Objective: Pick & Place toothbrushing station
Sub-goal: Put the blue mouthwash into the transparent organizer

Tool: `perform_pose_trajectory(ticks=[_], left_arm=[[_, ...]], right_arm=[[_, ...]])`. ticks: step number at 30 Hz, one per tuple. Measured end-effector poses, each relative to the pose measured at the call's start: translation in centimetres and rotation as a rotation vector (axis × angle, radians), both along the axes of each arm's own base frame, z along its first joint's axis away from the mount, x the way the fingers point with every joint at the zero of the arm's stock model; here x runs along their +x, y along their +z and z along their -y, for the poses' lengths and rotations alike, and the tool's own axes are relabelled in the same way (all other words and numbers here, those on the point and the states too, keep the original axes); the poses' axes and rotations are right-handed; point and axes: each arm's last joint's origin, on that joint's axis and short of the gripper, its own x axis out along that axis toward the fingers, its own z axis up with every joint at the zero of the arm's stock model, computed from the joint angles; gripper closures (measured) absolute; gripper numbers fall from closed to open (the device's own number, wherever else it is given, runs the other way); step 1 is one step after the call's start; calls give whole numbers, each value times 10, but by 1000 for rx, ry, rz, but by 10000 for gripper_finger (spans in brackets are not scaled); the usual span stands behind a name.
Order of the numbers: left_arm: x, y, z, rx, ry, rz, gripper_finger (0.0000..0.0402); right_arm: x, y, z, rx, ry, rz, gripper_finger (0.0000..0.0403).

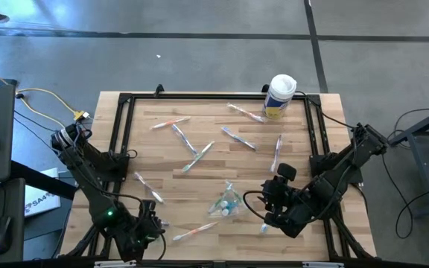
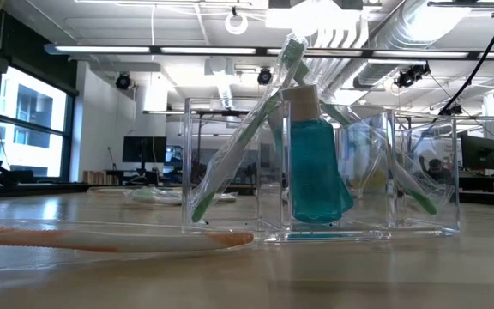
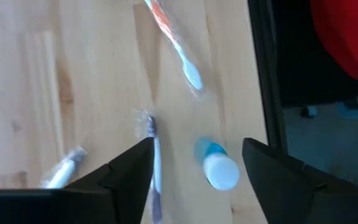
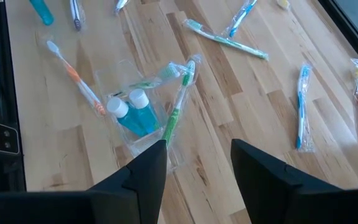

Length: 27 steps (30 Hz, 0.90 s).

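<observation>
High view: clear plastic holder [image 1: 227, 201] sits on the near-centre part of the wooden table [image 1: 199, 160], just beside the right gripper [image 1: 272, 205], which hovers with fingers spread apart and nothing between them. The holder has small blue bottles with white caps [image 4: 135, 112] and a green toothbrush [image 4: 178, 102] leaning in it. Judgement: light, stiff, thin-walled, smooth and probably slippery; it tips easily because the tall brushes stick out, so best grip looks like across an outer wall or a divider near the rim, keeping it upright. Wrapped brushes are crinkly and could slide. Left gripper [image 3: 197, 158] is at the near left corner, fingers wide open, nothing pinched; a loose blue bottle [image 3: 216, 167] and a toothbrush [image 3: 154, 162] lie on the wood under it, an orange toothbrush [image 3: 173, 37] just beyond. More wrapped toothbrushes are scattered across the boards, and a white canister [image 1: 281, 94] stands at the far edge. Surface is pale, smooth butcher block with a black frame [image 1: 121, 126] round it. Low view shows an open workshop behind, ceiling lights, monitors, windows at the left.
</observation>
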Motion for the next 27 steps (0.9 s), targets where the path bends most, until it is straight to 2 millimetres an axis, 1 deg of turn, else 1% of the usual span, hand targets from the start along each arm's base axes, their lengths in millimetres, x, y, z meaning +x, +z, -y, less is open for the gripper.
perform_pose_trajectory(ticks=[4, 11, 18, 22, 27], left_arm=[[-1, 0, 1, -30, -25, -44, 140], [-1, 0, 1, -39, -26, -52, 139], [2, 2, 5, -76, -25, -10, 140], [2, 1, 4, -59, 0, 8, 140], [0, -7, 2, -86, 81, -43, 140]], right_arm=[[0, 0, 0, -1, 0, 0, 231], [0, 0, 0, -2, 0, 0, 231], [0, 0, 0, -6, -1, 3, 231], [0, 0, 0, -6, -2, 3, 231], [0, 0, 0, -6, -1, 3, 231]])
